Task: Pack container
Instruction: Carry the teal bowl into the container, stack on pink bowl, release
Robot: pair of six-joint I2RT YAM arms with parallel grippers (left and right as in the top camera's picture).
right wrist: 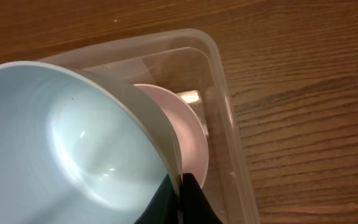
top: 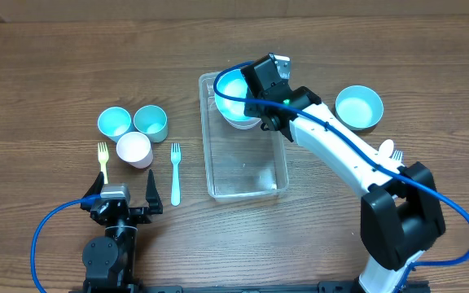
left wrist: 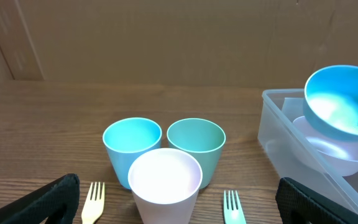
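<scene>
The clear rectangular container [top: 247, 183] stands at the table's middle, with a white bowl [top: 243, 122] in its far end. My right gripper [top: 251, 89] is shut on the rim of a light-blue bowl [top: 231, 85], held tilted just above the white bowl. In the right wrist view the fingers [right wrist: 180, 186] pinch the blue bowl's [right wrist: 61, 137] wall, with the pinkish-white bowl [right wrist: 188, 134] and the container's rim [right wrist: 225, 93] behind. The left wrist view shows the container [left wrist: 278, 134] and the blue bowl [left wrist: 344, 102]. My left gripper [top: 120, 199] is open and empty near the front edge.
Left of the container stand a light-blue cup [top: 114, 122], a teal cup [top: 151, 121] and a white cup [top: 133, 150], with a yellow fork [top: 103, 161] and a teal fork [top: 175, 172]. A second light-blue bowl [top: 358, 107] and a white utensil [top: 387, 149] lie to the right.
</scene>
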